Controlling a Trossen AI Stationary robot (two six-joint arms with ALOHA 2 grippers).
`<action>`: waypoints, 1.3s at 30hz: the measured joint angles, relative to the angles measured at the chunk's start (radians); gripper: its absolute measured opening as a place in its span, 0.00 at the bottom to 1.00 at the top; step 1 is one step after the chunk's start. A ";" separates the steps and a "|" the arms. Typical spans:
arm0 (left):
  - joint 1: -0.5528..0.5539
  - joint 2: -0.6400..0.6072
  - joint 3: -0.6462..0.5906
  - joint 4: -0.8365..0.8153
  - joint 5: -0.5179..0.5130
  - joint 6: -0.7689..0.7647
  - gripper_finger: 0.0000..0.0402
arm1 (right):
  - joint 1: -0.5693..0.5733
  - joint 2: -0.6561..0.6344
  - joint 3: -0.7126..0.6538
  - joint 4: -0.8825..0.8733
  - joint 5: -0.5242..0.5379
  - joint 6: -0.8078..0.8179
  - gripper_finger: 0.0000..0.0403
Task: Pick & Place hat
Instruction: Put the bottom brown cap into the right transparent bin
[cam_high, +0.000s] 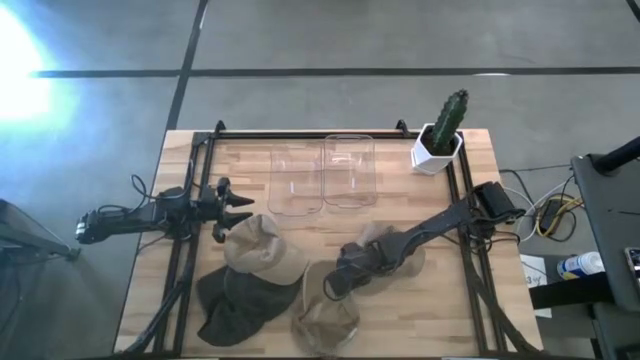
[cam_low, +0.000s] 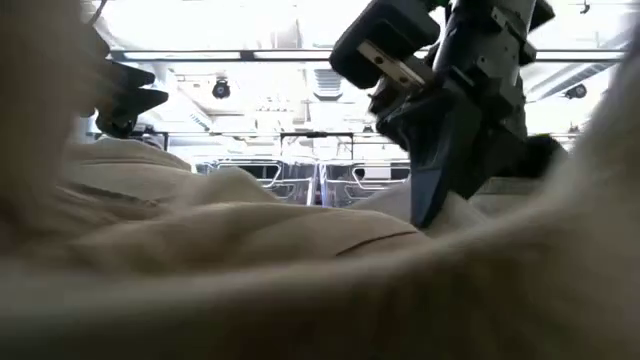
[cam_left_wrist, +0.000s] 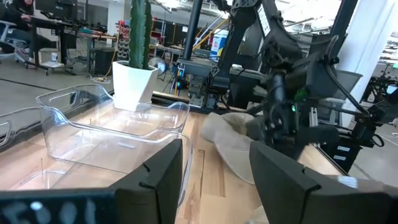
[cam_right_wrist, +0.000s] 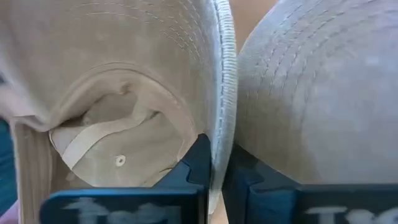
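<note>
Several hats lie on the wooden table. A tan hat (cam_high: 262, 248) is at left centre, a dark olive hat (cam_high: 232, 305) near the front, a beige hat (cam_high: 325, 318) at front centre, and another beige hat (cam_high: 390, 250) lies under my right arm. My right gripper (cam_high: 333, 283) is shut on the front beige hat's brim. In the right wrist view that hat (cam_right_wrist: 118, 124) shows its inside. My left gripper (cam_high: 237, 206) is open and empty, just beyond the tan hat's far-left edge. My right gripper (cam_right_wrist: 217, 168) pinches the brim edge (cam_right_wrist: 219, 93) of the front beige hat between its two fingers. The brim stands on edge in the hold. The fingers slant down from the table's right side (cam_low: 425, 215). The rest of the hat lies on the table.
Two clear plastic bins (cam_high: 296, 180) (cam_high: 349, 170) stand side by side at the table's far middle. A cactus in a white pot (cam_high: 440, 138) stands at the far right corner. The bins (cam_left_wrist: 112, 130) and the pot (cam_left_wrist: 134, 84) also show in the left wrist view.
</note>
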 joint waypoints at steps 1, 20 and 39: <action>0.000 0.000 0.000 0.000 0.000 0.000 0.45 | 0.002 -0.018 0.004 -0.031 0.027 -0.007 0.04; 0.000 0.006 0.000 0.000 0.000 0.000 0.45 | -0.049 -0.538 -0.008 -0.301 1.224 0.042 0.03; 0.000 0.006 0.000 0.000 0.000 0.000 0.45 | -0.548 -0.301 -0.011 -0.314 0.600 -0.176 0.03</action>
